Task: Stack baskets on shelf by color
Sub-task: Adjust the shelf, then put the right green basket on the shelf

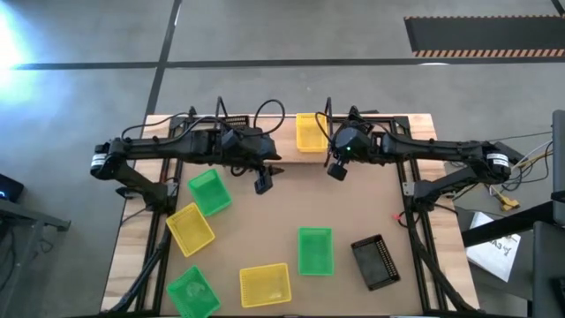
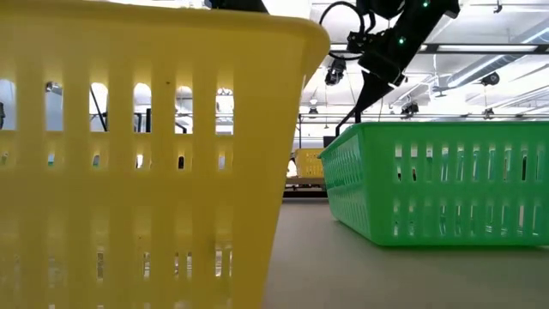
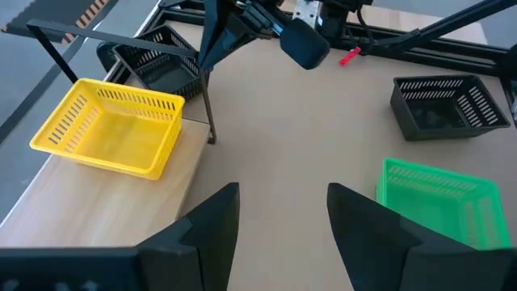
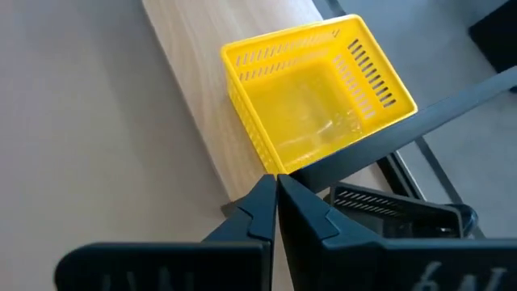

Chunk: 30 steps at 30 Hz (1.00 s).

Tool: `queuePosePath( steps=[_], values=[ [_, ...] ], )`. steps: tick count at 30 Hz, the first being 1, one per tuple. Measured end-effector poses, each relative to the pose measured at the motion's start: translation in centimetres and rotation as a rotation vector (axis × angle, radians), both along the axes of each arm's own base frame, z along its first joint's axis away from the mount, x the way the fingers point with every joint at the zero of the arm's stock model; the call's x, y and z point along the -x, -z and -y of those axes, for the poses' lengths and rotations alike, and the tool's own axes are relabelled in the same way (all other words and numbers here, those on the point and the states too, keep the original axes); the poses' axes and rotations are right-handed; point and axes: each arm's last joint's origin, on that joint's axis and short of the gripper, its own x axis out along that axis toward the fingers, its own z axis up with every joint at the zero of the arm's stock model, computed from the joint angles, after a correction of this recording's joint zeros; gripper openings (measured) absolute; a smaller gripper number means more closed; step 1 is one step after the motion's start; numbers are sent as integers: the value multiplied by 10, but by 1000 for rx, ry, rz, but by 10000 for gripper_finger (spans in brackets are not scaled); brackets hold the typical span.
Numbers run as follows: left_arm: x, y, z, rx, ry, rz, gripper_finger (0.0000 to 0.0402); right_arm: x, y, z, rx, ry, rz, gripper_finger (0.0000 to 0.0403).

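A yellow basket stands upright on the light-wood shelf at the table's far edge. A black basket sits on the tabletop, just right of the shelf. Also on the tabletop lie three green baskets, two yellow ones and a black one. My left gripper hovers open over the tabletop left of centre. My right gripper is shut and empty, just near of the shelf's yellow basket.
Black wire uprights of the shelf stand beside the yellow basket. A small red item lies near the right arm's base. In the low view a yellow basket and a green one fill the foreground. Bare tabletop lies between the grippers and the loose baskets.
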Motion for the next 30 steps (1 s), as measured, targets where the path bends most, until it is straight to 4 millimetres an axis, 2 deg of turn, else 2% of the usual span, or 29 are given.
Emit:
queuePosePath(
  steps=[4,7,10,13,21,25,30],
  values=[
    [1,-1,2,0,8,4,173,-2,-13,-6,-59,8,76,8],
    [3,-2,6,0,18,5,173,-4,-27,-19,-112,4,150,8],
    [4,-2,8,1,26,-9,173,-8,-35,-41,-172,-15,211,8],
    [7,1,9,5,27,-56,173,-11,-36,-75,-250,-73,235,8],
    [16,10,11,30,15,-177,173,7,-16,-178,-438,-278,168,23],
    [17,11,14,28,27,-198,173,6,-1,-225,-477,-414,148,66],
    [19,14,17,35,43,-233,173,-12,31,-267,-477,-491,93,139]
  ],
)
